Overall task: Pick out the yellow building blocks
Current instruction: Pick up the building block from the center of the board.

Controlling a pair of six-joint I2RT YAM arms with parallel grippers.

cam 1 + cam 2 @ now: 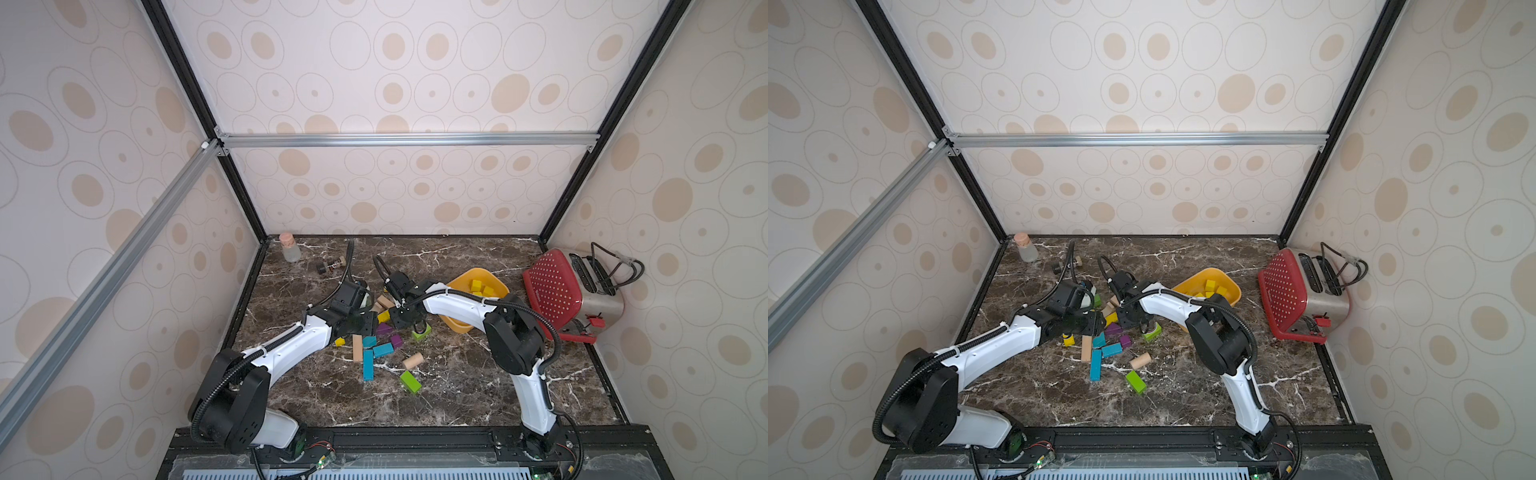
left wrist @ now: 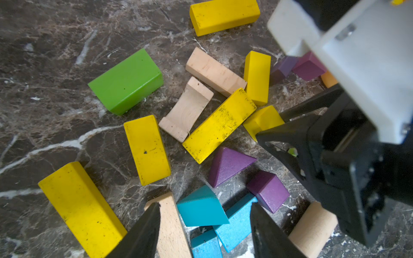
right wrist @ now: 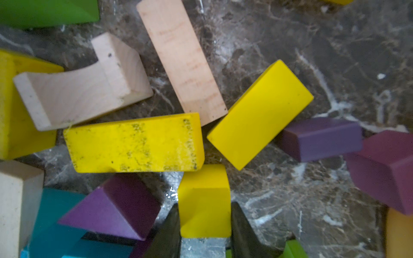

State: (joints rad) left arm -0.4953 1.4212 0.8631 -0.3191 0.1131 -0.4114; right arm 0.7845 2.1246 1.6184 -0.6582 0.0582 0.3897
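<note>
**Right gripper clamps a yellow cube in the heap**

Here I am, both arms down over the pile in the middle of the table (image 1: 457,374). My right gripper (image 3: 205,206) is closed on a yellow cube (image 3: 204,196), one black finger flat against each side. The left wrist view catches the same grip side-on, with the cube low among the other pieces. Whether it is off the marble, I cannot tell.

My left gripper (image 2: 205,205) hangs over the near side of the pile with its fingers about half apart and nothing pinched. A teal wedge (image 2: 201,210) lies on the table under the gap, and a plain wooden bar (image 2: 172,225) shows by one finger.

Now the yellow building blocks (image 2: 146,149). Plenty lie loose on the table. A scuffed long bar (image 2: 219,125) sits just beside the held cube and touches a curved plain piece (image 2: 186,109). A thick yellow bar (image 2: 82,207) lies near my left finger, and a short yellow bar (image 2: 257,77) rests against a pale wooden block (image 2: 214,71). One more yellow bar (image 2: 224,15) lies apart at the pile's far edge.

In both top views, more yellow cubes (image 1: 476,285) (image 1: 1210,286) sit inside the orange-yellow bowl (image 1: 457,323) (image 1: 1233,296), just beyond my right forearm.

A purple triangle (image 2: 228,165) lies close to the scuffed bar. A green block (image 1: 410,381) lies alone, nearer my bases.
</note>
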